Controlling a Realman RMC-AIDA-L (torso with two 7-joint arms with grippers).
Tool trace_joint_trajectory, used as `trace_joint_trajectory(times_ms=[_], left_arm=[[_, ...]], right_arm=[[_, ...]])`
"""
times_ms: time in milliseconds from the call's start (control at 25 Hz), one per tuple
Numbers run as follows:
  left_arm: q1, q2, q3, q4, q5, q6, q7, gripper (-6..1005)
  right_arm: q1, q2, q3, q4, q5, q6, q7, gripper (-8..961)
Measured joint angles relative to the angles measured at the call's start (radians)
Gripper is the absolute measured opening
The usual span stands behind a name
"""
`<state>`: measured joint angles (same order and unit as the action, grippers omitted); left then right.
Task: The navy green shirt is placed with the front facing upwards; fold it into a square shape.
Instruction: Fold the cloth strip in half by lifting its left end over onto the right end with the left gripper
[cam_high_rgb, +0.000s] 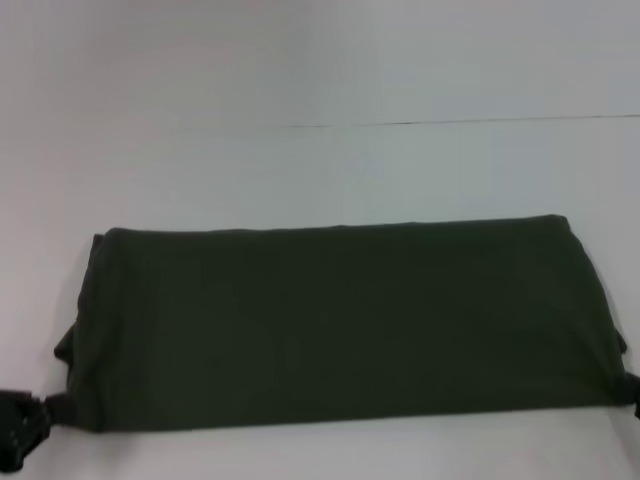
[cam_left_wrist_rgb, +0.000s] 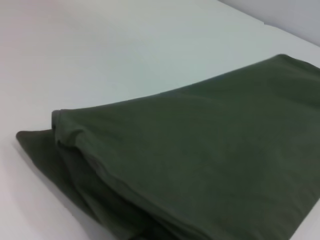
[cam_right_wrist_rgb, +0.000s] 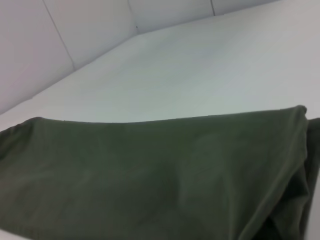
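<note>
Shirt: the navy green shirt (cam_high_rgb: 340, 325) lies on the white table (cam_high_rgb: 320, 170) as a long wide band, folded, with the plain side up; no letters show.
Position: it is in the near half of the table, and it reaches almost from the left edge of the head view to the right edge.
Layers: in the left wrist view the shirt (cam_left_wrist_rgb: 210, 150) shows several layers stacked at its end, with a lower layer sticking out a little beside the top one.
Left gripper: the left gripper (cam_high_rgb: 35, 415) is at the near left corner of the shirt, touching the cloth; it is closed and holds the cloth.
Right gripper: the right gripper (cam_high_rgb: 632, 390) is at the near right corner, only a small dark part is visible; its opening I cannot tell.
Background: a thin dark line (cam_high_rgb: 450, 122) crosses the table far behind the shirt.
</note>
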<state>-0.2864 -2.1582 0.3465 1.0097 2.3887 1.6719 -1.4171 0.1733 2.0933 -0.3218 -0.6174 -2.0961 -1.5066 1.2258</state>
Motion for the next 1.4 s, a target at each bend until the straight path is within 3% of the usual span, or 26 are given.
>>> trace_joint_trajectory(times_ms=[360, 720, 1120, 1400], left_arm=[[0.044, -0.004, -0.037, 0.009, 0.012, 0.055, 0.042, 0], [0.039, -0.005, -0.043, 0.001, 0.007, 0.046, 0.043, 1], [0.031, -0.004, -0.066, -0.002, 0.003, 0.055, 0.036, 2], [0.025, -0.003, -0.066, -0.001, -0.001, 0.06, 0.034, 103]], right_arm=[[-0.049, 0.003, 0.011, 0.007, -0.003, -0.039, -0.033, 29], [-0.039, 0.002, 0.02, 0.022, 0.0, -0.025, -0.029, 29], [-0.035, -0.005, 0.097, 0.011, 0.001, -0.08, -0.045, 66], [-0.011, -0.008, 0.153, 0.004, 0.001, -0.075, -0.049, 377]])
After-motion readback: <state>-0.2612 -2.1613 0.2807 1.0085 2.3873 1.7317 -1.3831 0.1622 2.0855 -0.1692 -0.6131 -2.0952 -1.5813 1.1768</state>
